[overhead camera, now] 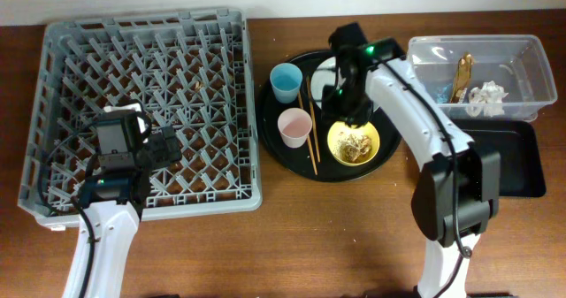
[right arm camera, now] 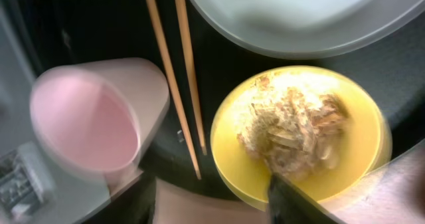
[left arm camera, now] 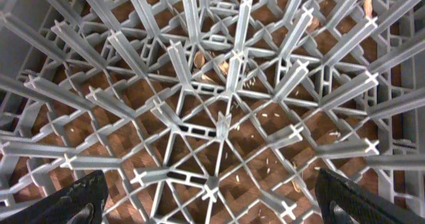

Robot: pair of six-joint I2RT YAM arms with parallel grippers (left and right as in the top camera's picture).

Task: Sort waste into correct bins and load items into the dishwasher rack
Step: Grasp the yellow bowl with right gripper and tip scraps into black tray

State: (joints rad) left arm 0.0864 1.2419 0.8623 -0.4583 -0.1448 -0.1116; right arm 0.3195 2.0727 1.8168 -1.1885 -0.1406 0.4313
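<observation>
The grey dishwasher rack (overhead camera: 146,112) stands at the left with no items in it; it fills the left wrist view (left arm camera: 199,84). My left gripper (overhead camera: 164,148) hovers open over its pegs (left arm camera: 216,214). On the round black tray are a light blue cup (overhead camera: 286,81), a pale pink cup (overhead camera: 294,126), two chopsticks (overhead camera: 309,126), a yellow bowl (overhead camera: 372,136) of food scraps (overhead camera: 354,144) and a grey plate (overhead camera: 325,66), partly hidden by my right arm. My right gripper (overhead camera: 343,112) is open just above the bowl (right arm camera: 358,151); one finger is over its near rim (right arm camera: 212,204). The scraps (right arm camera: 292,127), pink cup (right arm camera: 86,124), chopsticks (right arm camera: 176,71) and plate (right arm camera: 299,18) show there.
The clear tub (overhead camera: 522,50) at the back right holds the brown-gold wrapper (overhead camera: 462,75) and the white tissue (overhead camera: 486,96). The shallow black rectangular tray (overhead camera: 513,161) lies in front of it. The round black tray (overhead camera: 270,134) sits between rack and bins. Crumbs lie under the rack (left arm camera: 265,114).
</observation>
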